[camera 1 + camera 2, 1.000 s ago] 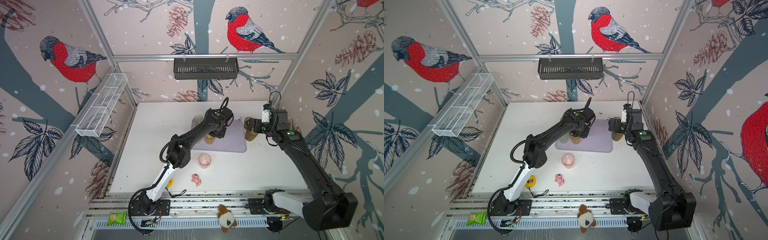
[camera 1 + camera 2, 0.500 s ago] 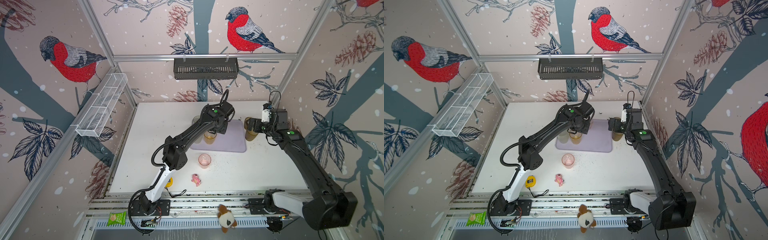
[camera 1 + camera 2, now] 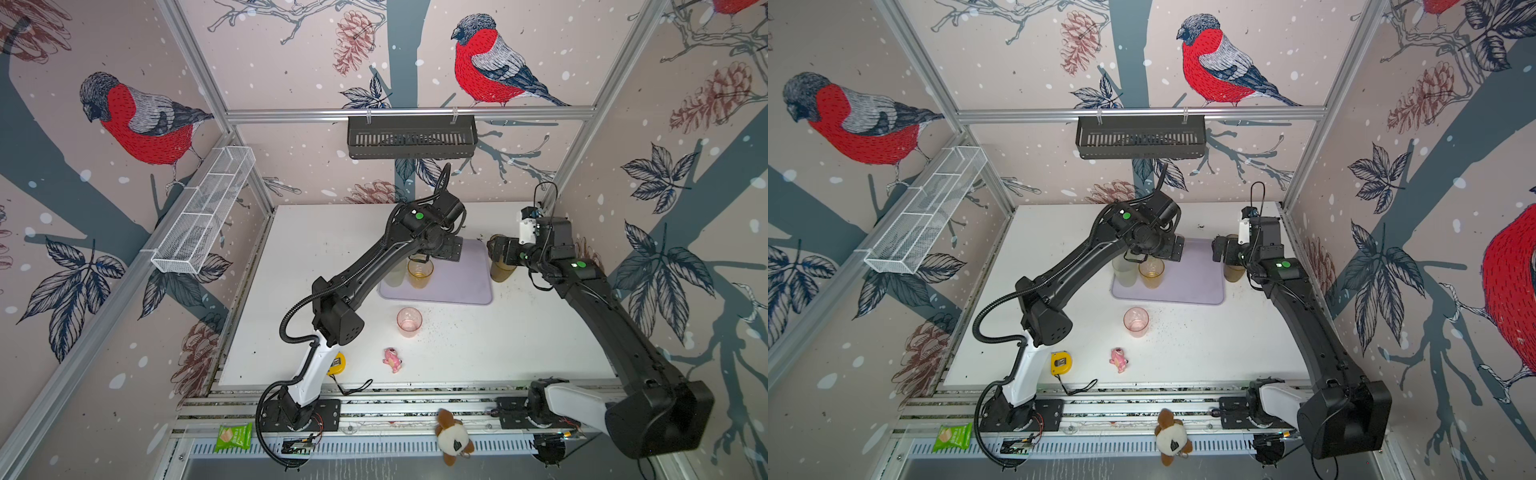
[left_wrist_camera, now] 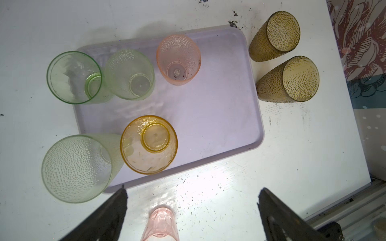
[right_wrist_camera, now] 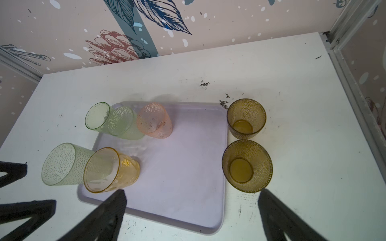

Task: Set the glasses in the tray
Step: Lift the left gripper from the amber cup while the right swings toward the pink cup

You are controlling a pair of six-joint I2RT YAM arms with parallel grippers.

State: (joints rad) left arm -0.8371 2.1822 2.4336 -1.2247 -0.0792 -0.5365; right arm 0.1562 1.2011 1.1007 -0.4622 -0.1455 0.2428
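Bullfinch wallpaper point(image 3: 145, 120) rings your white surface point(image 3: 498, 345). Your left gripper point(image 4: 192, 192) gapes empty near the amber glass point(image 4: 149, 144) in the tray point(image 4: 208, 116), and your right gripper point(image 5: 192, 191) gapes likewise. The snack packet point(image 3: 233, 437) has unreadable print.

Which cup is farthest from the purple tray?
The pink cup standing alone at the front of the table; all others sit on the tray or right beside it.

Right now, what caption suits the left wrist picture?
Open left claw hovering by the lavender tray: amber tumbler, dotted pink tumbler, pale green tumbler inside; two brown tumblers beside it.
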